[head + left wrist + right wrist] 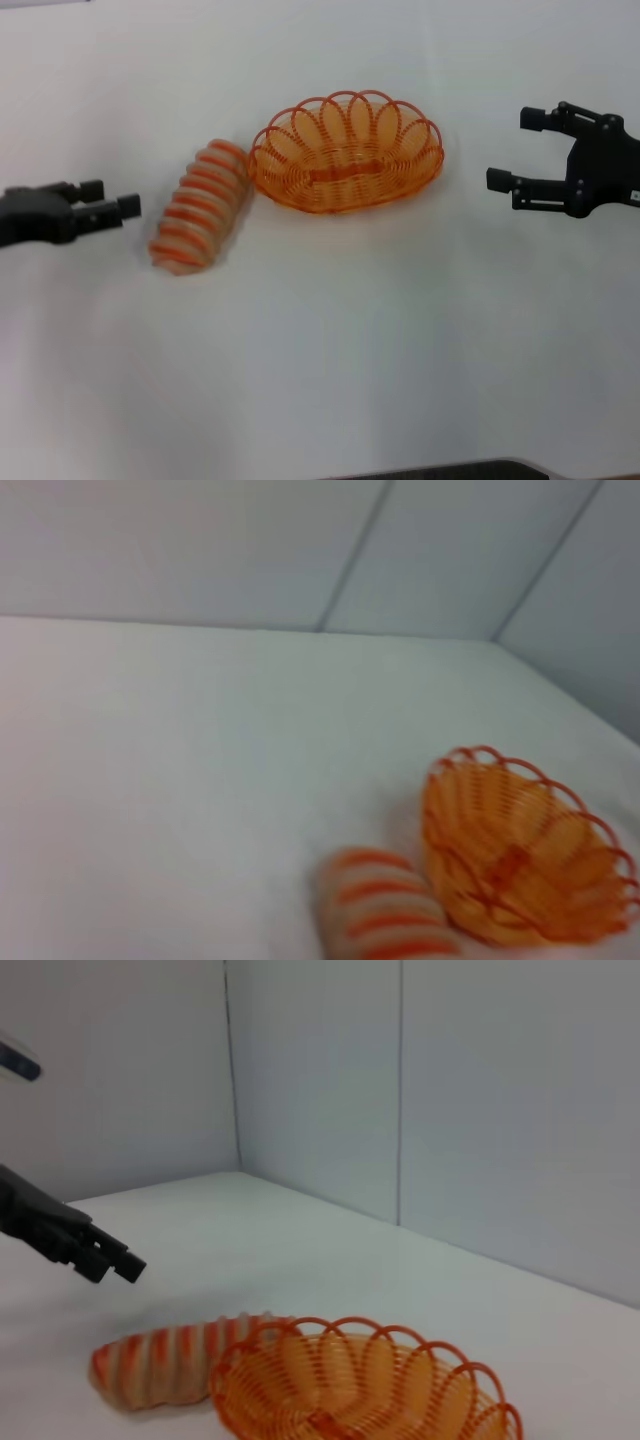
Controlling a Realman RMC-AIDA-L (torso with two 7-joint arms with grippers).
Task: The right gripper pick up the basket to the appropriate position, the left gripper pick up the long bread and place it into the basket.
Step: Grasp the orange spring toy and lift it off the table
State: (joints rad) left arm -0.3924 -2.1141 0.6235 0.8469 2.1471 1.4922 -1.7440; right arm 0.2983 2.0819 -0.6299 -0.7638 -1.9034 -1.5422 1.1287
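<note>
The long bread lies nearest the camera in the head view, a tan loaf with orange crosswise stripes resting on the white table, tilted so that its upper end leans toward the basket. That upper end sits just beside the basket's left rim, close enough that I cannot tell whether the two touch. The basket itself stands upright and empty a little farther back, near the middle of the table. The left gripper hovers to the left of the loaf, near it but apart, its two fingers spread apart and holding nothing. The right gripper hangs to the right of the basket, a clear gap away, with its fingers spread wide and empty. The left wrist view shows the bread and basket side by side. The right wrist view shows the basket in front with the loaf to its left, partly behind its left rim, and the left gripper above and beyond the loaf. Judging from this, the task is at its very start: neither object has been lifted. The next move likely calls for the left gripper to travel in to the loaf and close on it.
</note>
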